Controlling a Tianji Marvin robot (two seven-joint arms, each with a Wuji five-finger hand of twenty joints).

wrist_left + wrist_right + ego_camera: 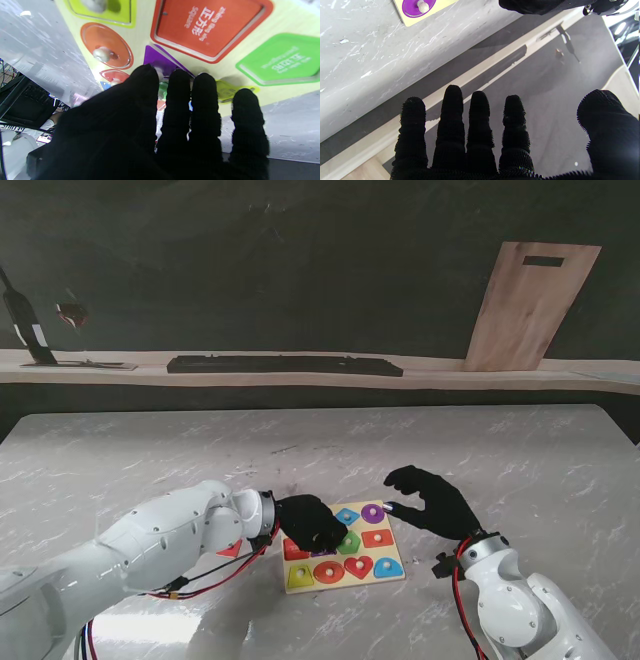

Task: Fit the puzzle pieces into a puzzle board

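The pale yellow puzzle board (392, 574) lies near me at the table's middle, with several coloured knobbed pieces seated in it. My left hand (312, 522) rests over the board's far left part, fingers together. In the left wrist view, thumb and forefinger pinch the knob of a purple triangular piece (160, 58). This piece sits beside an empty red square recess (210, 27) and an empty green pentagon recess (282, 60). My right hand (430, 500) hovers just right of the board, fingers spread and holding nothing. The purple circle piece (418, 6) sits at the board's corner.
A loose red square piece (232, 549) lies on the marble table under my left forearm. On the shelf behind the table sit a black keyboard (285, 365) and a leaning wooden cutting board (530, 305).
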